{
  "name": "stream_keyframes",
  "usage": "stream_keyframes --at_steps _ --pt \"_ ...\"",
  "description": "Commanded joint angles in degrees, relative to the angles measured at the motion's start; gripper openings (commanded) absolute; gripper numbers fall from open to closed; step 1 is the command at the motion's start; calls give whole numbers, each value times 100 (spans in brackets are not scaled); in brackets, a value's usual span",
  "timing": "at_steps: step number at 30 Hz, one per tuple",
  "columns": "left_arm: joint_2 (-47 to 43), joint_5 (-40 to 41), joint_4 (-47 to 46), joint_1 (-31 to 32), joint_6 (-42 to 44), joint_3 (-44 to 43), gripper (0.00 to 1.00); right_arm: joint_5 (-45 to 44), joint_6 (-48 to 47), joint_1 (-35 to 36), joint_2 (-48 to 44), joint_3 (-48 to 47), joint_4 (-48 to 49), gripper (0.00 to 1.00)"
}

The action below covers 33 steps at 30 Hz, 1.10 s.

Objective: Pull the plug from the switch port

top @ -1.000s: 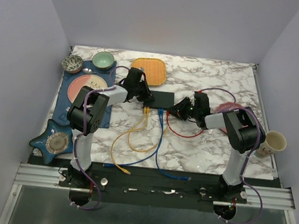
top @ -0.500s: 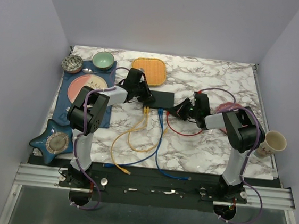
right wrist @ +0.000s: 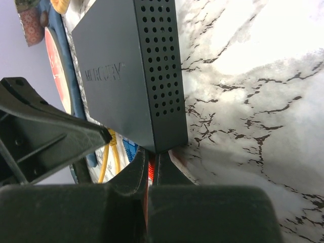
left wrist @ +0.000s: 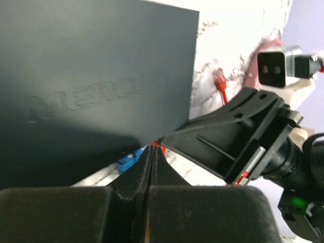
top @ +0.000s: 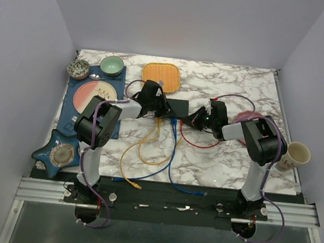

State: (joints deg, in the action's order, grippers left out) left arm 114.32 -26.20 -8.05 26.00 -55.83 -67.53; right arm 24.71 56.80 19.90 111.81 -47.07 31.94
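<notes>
The switch, a flat black box, lies mid-table with its sockets facing the near edge. In the right wrist view its vented end stands just above my right gripper. That gripper is shut on the red plug at the switch's corner socket. The red cable loops off to the right. My left gripper is shut with nothing in it, tips at the near edge of the switch top. In the top view it sits on the switch's left part, close to the right gripper.
A yellow cable and a blue cable run from the switch's sockets toward the near edge. An orange mat lies behind the switch. Plate, bowls and a star dish stand left; a paper cup far right.
My right gripper has closed on the red plug. The left gripper has slid to the right along the switch, nearer the right one. The switch has not moved.
</notes>
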Motion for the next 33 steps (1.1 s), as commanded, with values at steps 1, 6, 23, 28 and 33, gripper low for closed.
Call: stream_keyframes --at_steps 1,6,23,28,33 --pt "98 -334 -223 142 -191 56 0 -36 -274 -30 -19 93 -259 1" --pt "292 -342 -240 195 -279 3 0 16 -344 -30 -36 101 -303 1" --pt "758 -211 -399 195 -683 -296 0 412 -872 40 -230 137 -1094 1" --pt "741 -175 -495 195 -753 -323 0 622 -916 75 -134 75 -1295 1" --pt "679 -131 -601 186 -815 -279 0 754 -969 137 -89 84 -1393 1"
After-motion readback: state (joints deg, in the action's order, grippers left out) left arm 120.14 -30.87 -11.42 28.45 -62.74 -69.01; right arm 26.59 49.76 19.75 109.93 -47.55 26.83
